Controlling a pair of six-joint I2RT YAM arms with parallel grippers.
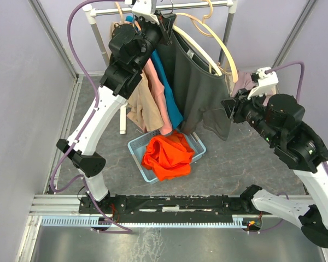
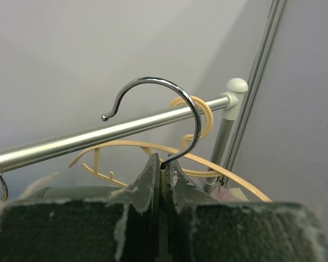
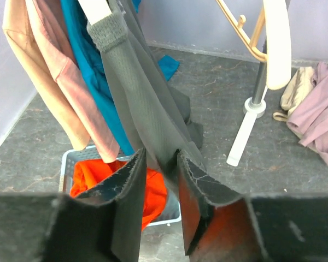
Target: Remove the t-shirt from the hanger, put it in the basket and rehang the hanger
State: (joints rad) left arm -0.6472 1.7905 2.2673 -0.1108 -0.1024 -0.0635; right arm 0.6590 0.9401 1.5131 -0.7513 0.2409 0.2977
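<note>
Left wrist camera shows what the top view hides behind my arm: my left gripper is pressed together on the thin neck of the hanger's chrome hook. This hook stands upright in front of the rail; I cannot tell if they touch. Top view shows the grey t-shirt hanging below that grip and reaching to my right gripper. Right wrist view shows these fingers almost closed, still closing on the shirt's lower cloth. Left of the shirt hang a beige garment, a pink garment and a teal garment. Below stands a basket with orange cloth.
</note>
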